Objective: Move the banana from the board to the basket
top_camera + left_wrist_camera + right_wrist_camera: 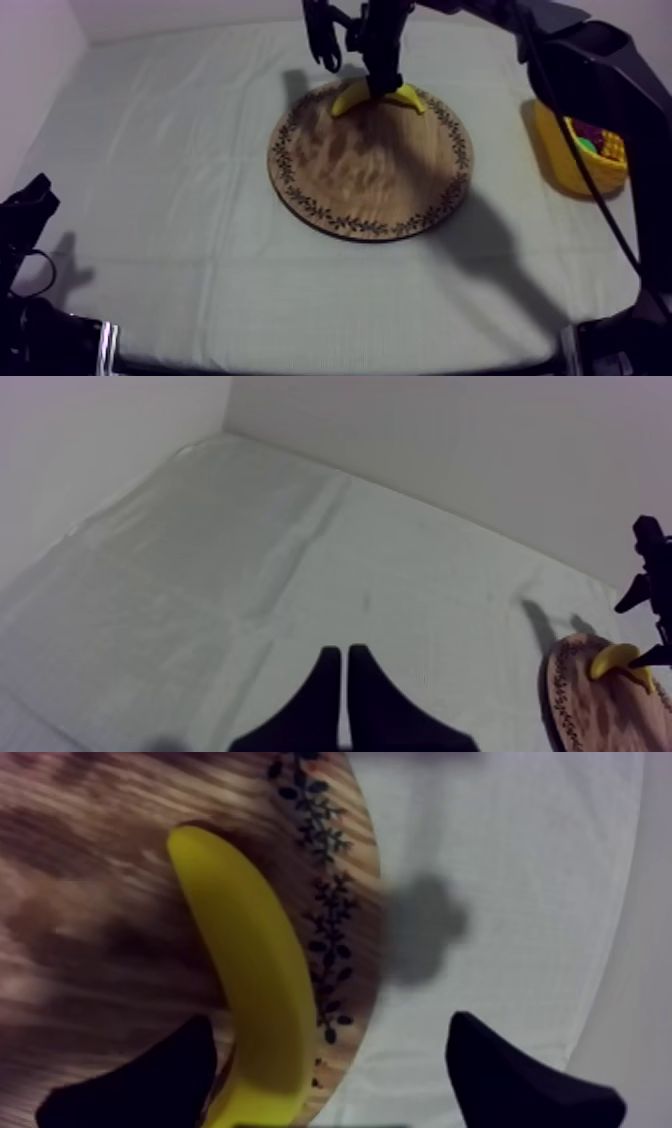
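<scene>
Banana (255, 982) on wooden board (90, 872), between spread fingers (140, 1082) of right end effector (330, 1027)

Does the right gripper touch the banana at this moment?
Cannot tell. In the right wrist view the open right gripper straddles the banana; one finger sits close beside it, but no contact or gap shows plainly.

The right arm (600, 70), at 1 o'clock in the top view, is black to dark grey with bulky, rounded housings. Left gripper (345, 661) and right gripper (330, 1037) have matte-black fingers (520, 1082) tapering to blunt tips.
</scene>
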Action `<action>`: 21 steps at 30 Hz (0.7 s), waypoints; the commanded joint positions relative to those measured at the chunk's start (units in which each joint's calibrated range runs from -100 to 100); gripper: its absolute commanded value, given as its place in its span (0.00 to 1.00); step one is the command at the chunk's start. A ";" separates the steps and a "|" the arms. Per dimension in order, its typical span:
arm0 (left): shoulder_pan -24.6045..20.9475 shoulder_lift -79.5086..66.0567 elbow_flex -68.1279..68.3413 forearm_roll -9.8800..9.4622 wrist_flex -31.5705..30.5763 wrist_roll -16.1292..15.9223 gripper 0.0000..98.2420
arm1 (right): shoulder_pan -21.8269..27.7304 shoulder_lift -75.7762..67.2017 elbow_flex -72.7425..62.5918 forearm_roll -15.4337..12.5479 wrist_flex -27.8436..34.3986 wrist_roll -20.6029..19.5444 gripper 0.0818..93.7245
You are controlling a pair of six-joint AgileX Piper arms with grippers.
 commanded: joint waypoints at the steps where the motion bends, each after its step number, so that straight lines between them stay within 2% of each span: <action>1: -0.02 0.02 -0.02 -0.01 -0.01 0.01 0.00 | 0.04 0.80 -0.54 0.32 -0.38 -0.21 0.72; 9: -0.02 0.02 -0.02 -0.01 -0.01 0.01 0.00 | 0.05 2.99 -0.42 1.40 -1.93 -1.36 0.65; 21: -0.02 0.02 -0.02 -0.01 -0.01 0.01 0.00 | -0.03 3.29 2.07 2.04 -4.86 -3.52 0.26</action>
